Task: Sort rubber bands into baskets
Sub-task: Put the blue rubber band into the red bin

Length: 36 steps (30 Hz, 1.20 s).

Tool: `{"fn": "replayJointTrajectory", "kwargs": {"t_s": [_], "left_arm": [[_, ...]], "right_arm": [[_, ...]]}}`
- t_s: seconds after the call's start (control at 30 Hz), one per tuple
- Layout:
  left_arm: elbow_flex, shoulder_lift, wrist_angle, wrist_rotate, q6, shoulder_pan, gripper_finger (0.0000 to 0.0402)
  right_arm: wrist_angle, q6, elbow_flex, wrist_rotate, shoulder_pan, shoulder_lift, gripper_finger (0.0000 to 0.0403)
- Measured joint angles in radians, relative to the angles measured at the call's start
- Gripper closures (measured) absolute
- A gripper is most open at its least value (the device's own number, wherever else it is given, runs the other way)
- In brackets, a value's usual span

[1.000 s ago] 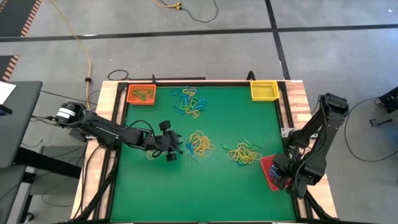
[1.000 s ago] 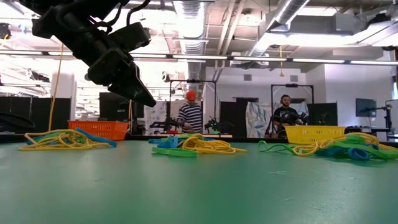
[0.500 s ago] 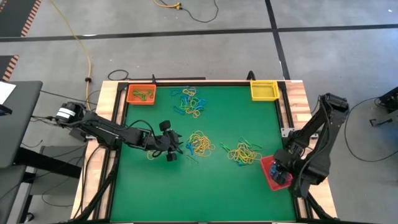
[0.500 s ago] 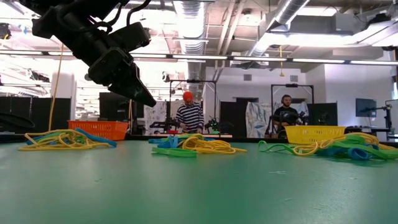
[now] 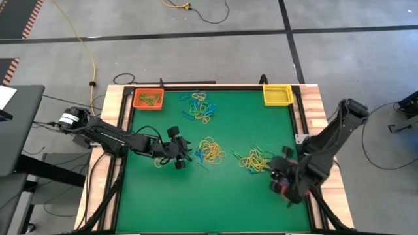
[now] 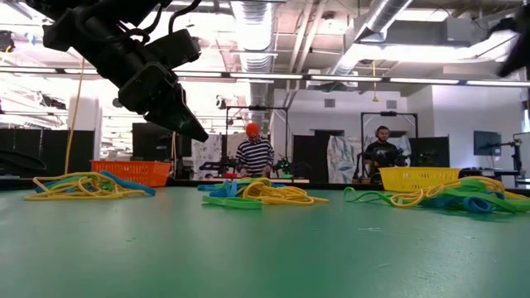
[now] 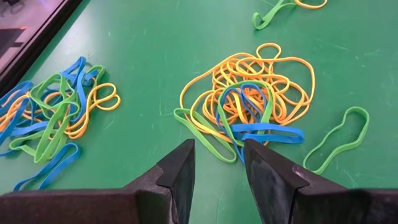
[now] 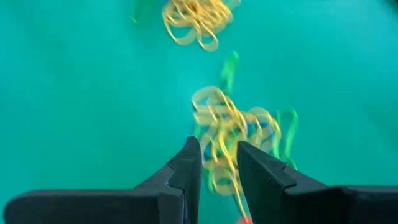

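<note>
Swinging off the red basket (image 5: 282, 187) toward the nearest rubber bands (image 5: 253, 160) on the counter (image 5: 228, 202), the right tool (image 5: 277, 177), narrowly parted and empty, likely seeks another pick, while the left tool (image 5: 186, 155) waits likewise

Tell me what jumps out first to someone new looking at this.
Tangled piles of yellow, blue and green rubber bands strewn across the green table. Next, the two dark arms: the left gripper hovers beside the middle pile, the right gripper near the right-hand pile. An orange basket and a yellow basket sit in the far corners.
</note>
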State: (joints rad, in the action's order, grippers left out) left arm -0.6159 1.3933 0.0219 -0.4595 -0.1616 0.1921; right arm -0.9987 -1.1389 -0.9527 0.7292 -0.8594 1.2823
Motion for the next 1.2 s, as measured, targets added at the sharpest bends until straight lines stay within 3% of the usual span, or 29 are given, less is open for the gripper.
{"fn": "replayJointTrajectory", "kwargs": {"t_s": [0.23, 0.5, 0.97, 1.2], "left_arm": [[0.0, 0.0, -0.002, 0.0, 0.0, 0.0, 0.0274], [0.04, 0.0, 0.0, 0.001, -0.019, 0.0, 0.0274], [0.081, 0.0, 0.021, 0.009, -0.056, 0.0, 0.0274], [0.081, 0.0, 0.026, 0.009, -0.058, 0.0, 0.0274]], "right_arm": [[0.389, 0.496, 0.022, -0.019, 0.183, 0.0, 0.027], [0.784, 0.854, 0.102, -0.213, 0.388, 0.068, 0.027], [1.315, 1.067, 0.106, -0.564, 0.594, 0.409, 0.0271], [1.364, 1.12, 0.016, -0.604, 0.639, 0.568, 0.0271]]}}
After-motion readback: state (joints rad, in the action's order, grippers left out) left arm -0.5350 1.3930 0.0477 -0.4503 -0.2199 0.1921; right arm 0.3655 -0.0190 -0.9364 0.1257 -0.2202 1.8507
